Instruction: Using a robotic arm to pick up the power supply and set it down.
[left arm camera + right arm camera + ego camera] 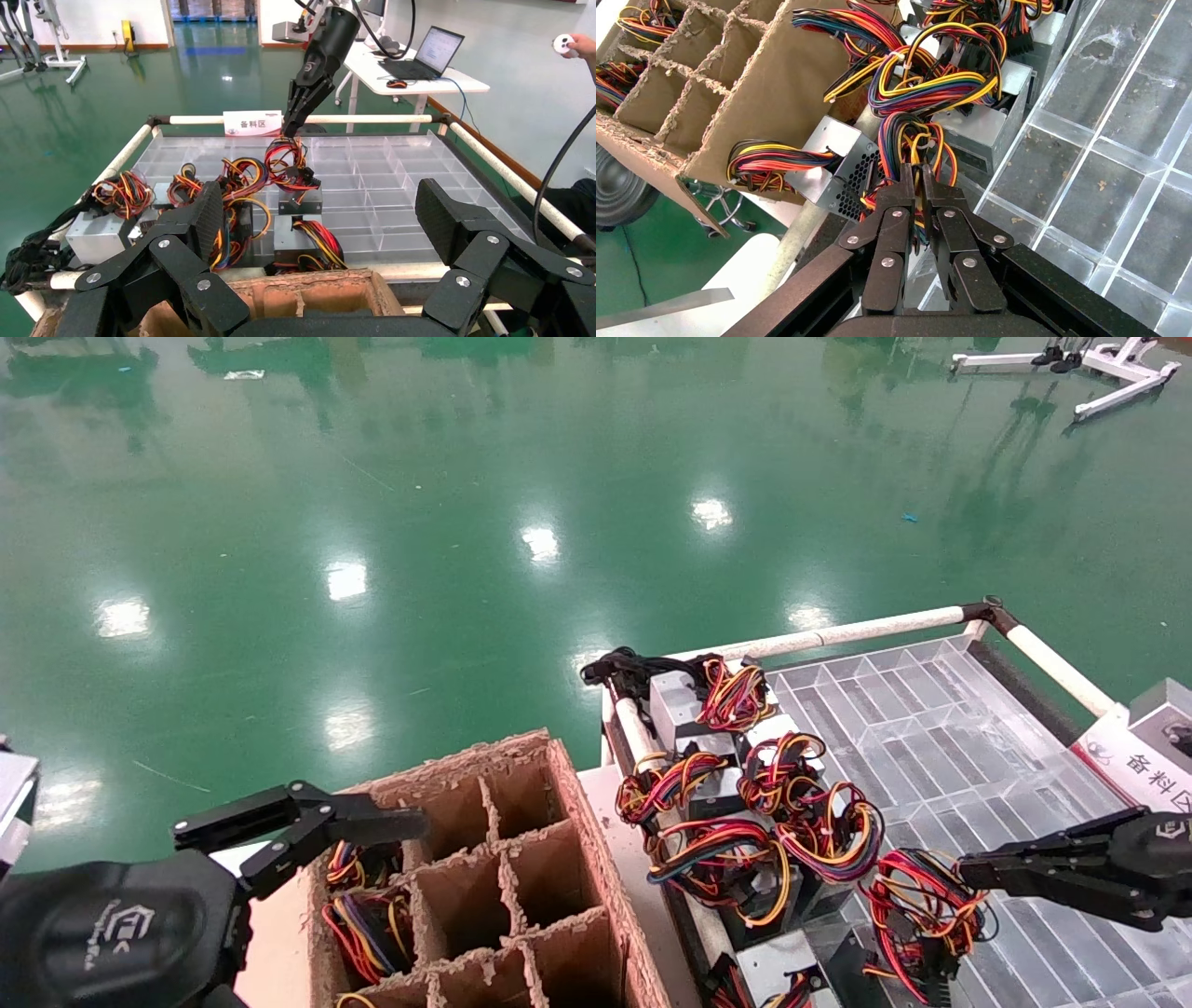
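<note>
My right gripper (pixel 967 876) (pixel 914 174) is shut on the red, yellow and black wire bundle (pixel 917 896) (pixel 910 137) of one power supply, near the front of the clear tray. From the left wrist view, that unit's dark grey box (pixel 301 201) rests on the tray under the looped wires (pixel 284 163), below the right gripper (pixel 289 128). In the right wrist view the box itself is hidden under the fingers. Off to the left, my left gripper (pixel 354 814) (pixel 327 217) hovers over the cardboard box, wide open and holding nothing.
Several more power supplies (pixel 726 775) crowd the left side of the clear compartment tray (pixel 941 728), one with a perforated side (pixel 838 179). The divided cardboard box (pixel 568 859) holds wired units (pixel 363 919) in its left cells. A white pipe rail (pixel 838 635) and a label sign (pixel 1131 768) border the cart.
</note>
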